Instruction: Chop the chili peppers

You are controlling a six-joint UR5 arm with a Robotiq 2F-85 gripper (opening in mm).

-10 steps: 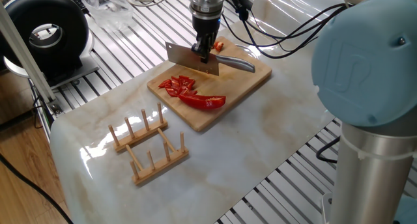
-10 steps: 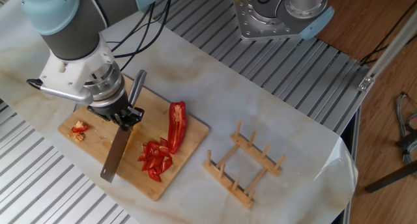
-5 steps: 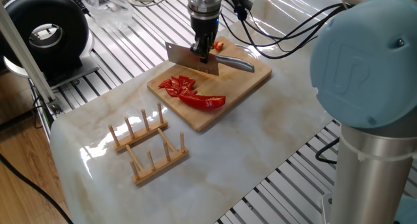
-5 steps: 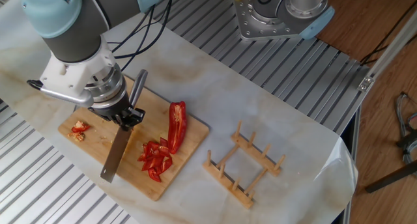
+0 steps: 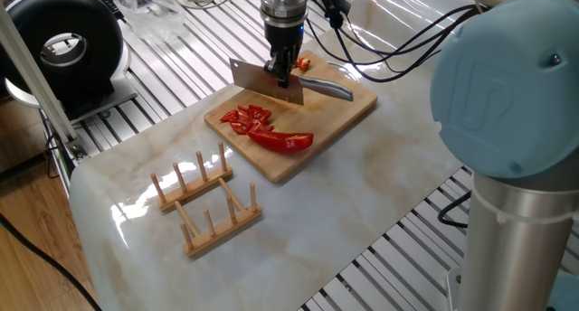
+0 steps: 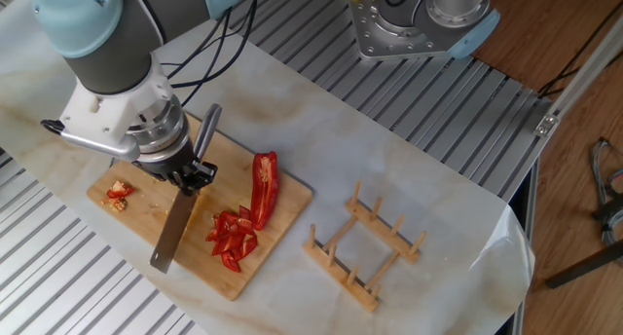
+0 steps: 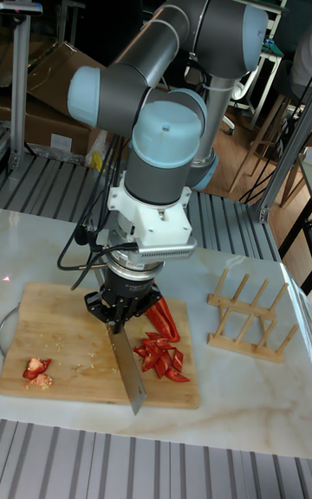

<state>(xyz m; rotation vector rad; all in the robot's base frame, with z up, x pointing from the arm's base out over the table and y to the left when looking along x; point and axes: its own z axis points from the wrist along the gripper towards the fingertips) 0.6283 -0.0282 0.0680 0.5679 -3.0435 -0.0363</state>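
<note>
On the wooden cutting board [image 5: 348, 108] [image 6: 209, 267] [image 7: 61, 360] lie the chili peppers: one long red half [image 5: 288, 141] [image 6: 264, 184] [image 7: 162, 318] and a heap of cut red bits [image 5: 247, 118] [image 6: 234, 235] [image 7: 159, 359]. A few more red scraps [image 6: 120, 191] [image 7: 35, 369] sit at the board's other end. My gripper [image 5: 282, 73] [image 6: 187, 177] [image 7: 119, 318] is shut on a cleaver's blade, near the handle. The cleaver's blade [image 5: 262, 82] [image 6: 172, 233] [image 7: 128, 369] hangs edge-down just above the board, beside the cut bits.
A wooden peg rack [image 5: 206, 201] [image 6: 366, 245] [image 7: 250, 315] stands on the marble tabletop [image 5: 344, 202] near the board. A black round device [image 5: 63, 44] sits at the far left. Cables [image 5: 398, 40] trail behind the board. My own arm's base [image 6: 419, 18] stands beyond the marble tabletop.
</note>
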